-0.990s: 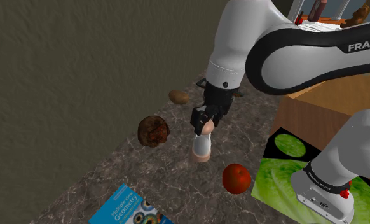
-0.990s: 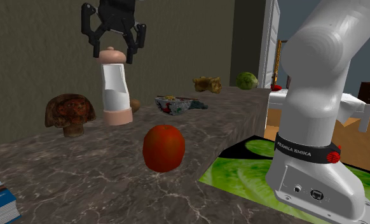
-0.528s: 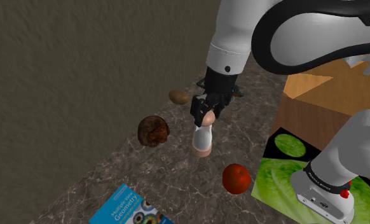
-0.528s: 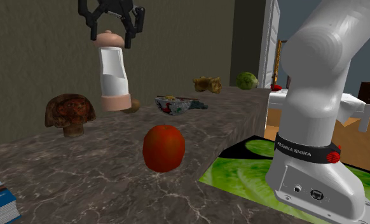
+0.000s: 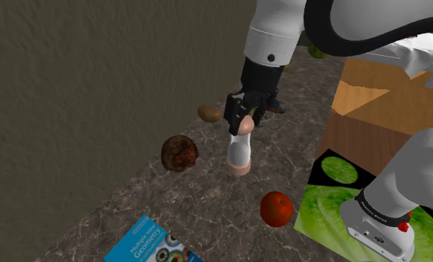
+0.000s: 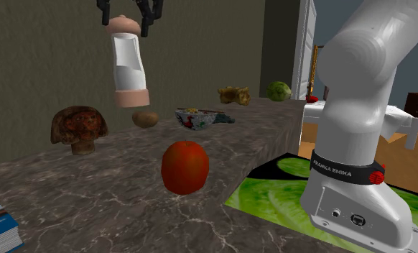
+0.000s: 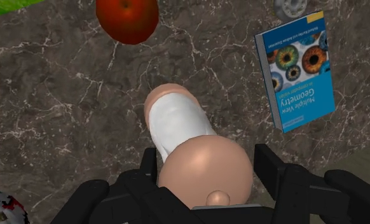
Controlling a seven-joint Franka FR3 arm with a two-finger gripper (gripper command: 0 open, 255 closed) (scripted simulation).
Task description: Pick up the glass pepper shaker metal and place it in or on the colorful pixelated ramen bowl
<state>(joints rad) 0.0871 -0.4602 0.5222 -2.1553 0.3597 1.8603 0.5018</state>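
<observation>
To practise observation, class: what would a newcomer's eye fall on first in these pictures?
The black two-finger gripper clasps a tall white shaker with pinkish cap and base, hanging clear above the dark marbled counter. Nearer the second exterior view's camera sits a glossy round red fruit.

Pincer (image 5: 242,123) downward, tight on the pepper shaker (image 5: 239,153) cap.

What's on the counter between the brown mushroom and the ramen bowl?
A potato sits between them, per the second exterior view. The gripper holds the shaker off the counter.
</observation>
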